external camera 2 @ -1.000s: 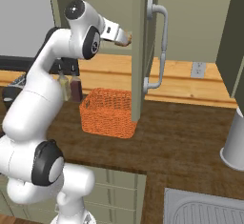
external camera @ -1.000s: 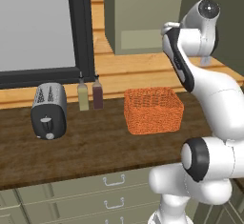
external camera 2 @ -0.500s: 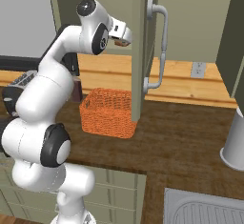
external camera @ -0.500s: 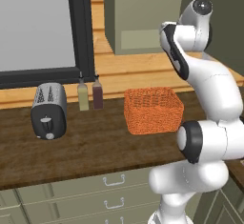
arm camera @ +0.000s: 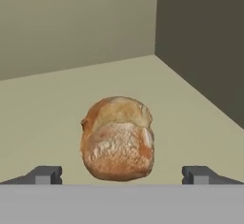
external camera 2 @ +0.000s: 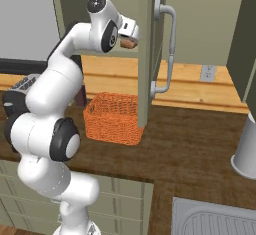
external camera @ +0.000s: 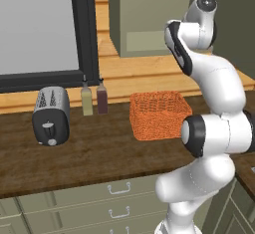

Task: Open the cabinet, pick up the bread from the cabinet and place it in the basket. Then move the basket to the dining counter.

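Note:
The olive-green cabinet (external camera: 144, 19) stands open, its door (external camera 2: 145, 54) swung out edge-on with the long silver handle (external camera 2: 167, 49) facing right. The small brown bread (arm camera: 117, 139) lies on the cabinet shelf; in the right base view the bread (external camera 2: 129, 43) peeks out just under my hand. My gripper (arm camera: 122, 175) is inside the cabinet, open, one fingertip (arm camera: 45, 174) on each side of the loaf and a little short of it, not touching. The orange woven basket (external camera 2: 114, 118) sits on the wood worktop below the cabinet; the left base view shows the basket (external camera: 159, 114) behind my arm.
A silver toaster (external camera: 50, 114) and two bottles (external camera: 94, 98) stand on the worktop left of the basket, under a dark-framed window (external camera: 84, 29). A grey canister (external camera 2: 246, 144) and a sink (external camera 2: 215, 219) are on the right. Drawers (external camera: 119, 188) run below the worktop.
The arm has stretched forward and up, carrying the hand deeper into the open cabinet toward the bread. The jaws have stayed open. The basket has not moved.

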